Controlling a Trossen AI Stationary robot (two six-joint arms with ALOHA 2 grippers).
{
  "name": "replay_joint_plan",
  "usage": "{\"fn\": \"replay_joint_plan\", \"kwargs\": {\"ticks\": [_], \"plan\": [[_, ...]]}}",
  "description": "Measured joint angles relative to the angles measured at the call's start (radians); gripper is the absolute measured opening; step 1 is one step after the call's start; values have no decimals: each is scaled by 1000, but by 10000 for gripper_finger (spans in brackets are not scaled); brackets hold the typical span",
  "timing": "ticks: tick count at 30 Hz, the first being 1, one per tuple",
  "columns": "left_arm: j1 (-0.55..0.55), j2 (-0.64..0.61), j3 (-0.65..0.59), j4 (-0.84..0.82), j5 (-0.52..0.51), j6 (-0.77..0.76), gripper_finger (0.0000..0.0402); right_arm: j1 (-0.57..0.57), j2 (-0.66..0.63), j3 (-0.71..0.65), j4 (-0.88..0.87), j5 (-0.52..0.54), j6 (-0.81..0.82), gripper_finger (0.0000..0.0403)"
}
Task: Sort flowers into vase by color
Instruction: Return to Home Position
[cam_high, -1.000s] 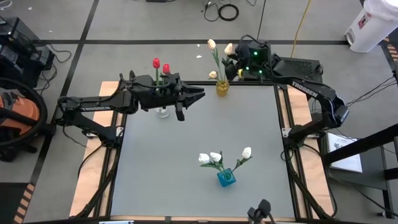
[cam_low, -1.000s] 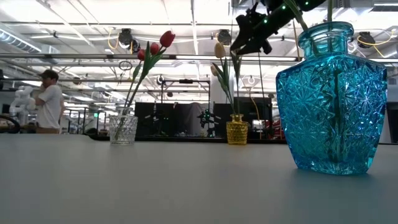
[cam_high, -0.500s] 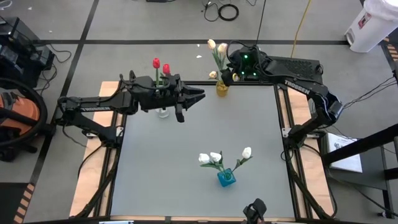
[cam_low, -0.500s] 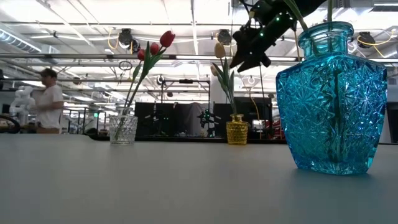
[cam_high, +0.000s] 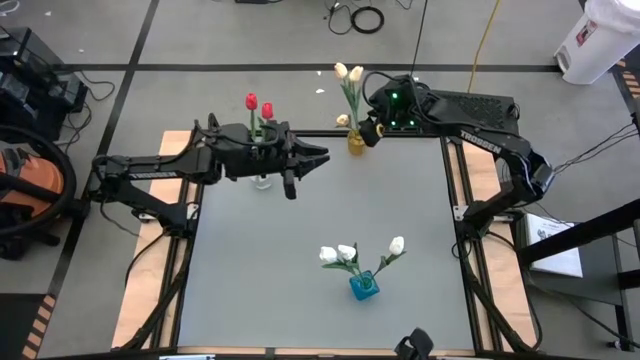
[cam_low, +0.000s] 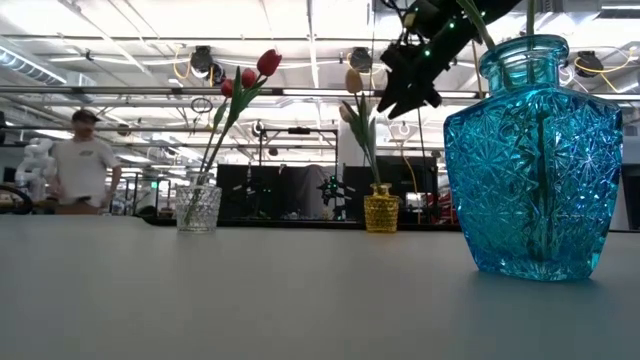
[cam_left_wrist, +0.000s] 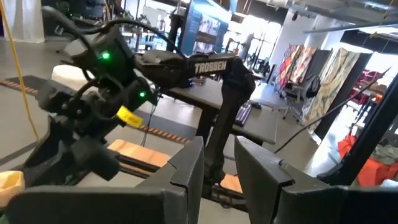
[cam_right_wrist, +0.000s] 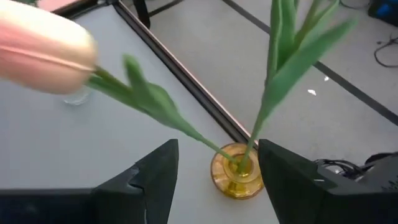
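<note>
We see the right end effector moved since a second ago, down to tulip-head height, well above the yellow glass vase, fingers half open and empty. Cream-yellow tulips stand in that vase at the tabletop edge. Left end effector unchanged, slightly open, empty.

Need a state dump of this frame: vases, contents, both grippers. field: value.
clear vase: three red tulips; left arm passes over it
yellow vase: three cream-yellow tulips
blue vase: three white tulips; nearest the low camera
loose flowers: none seen
left gripper: high above the table, carries no flower
right gripper: open, empty, well above yellow vase
</note>
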Motion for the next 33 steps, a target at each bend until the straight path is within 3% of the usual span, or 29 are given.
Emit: {"fn": "replay_joint_plan", "kwargs": {"ticks": [6, 15, 33], "plan": [[4, -17, 0, -39, -11, 1, 98, 20, -58, 0, 2, 0, 0, 212], [36, -119, 0, -242, -108, 50, 98, 24, -202, 0, -13, 0, 3, 212], [77, -455, 0, -746, -507, 122, 98, 24, -543, 0, -223, 30, 3, 212]]}}
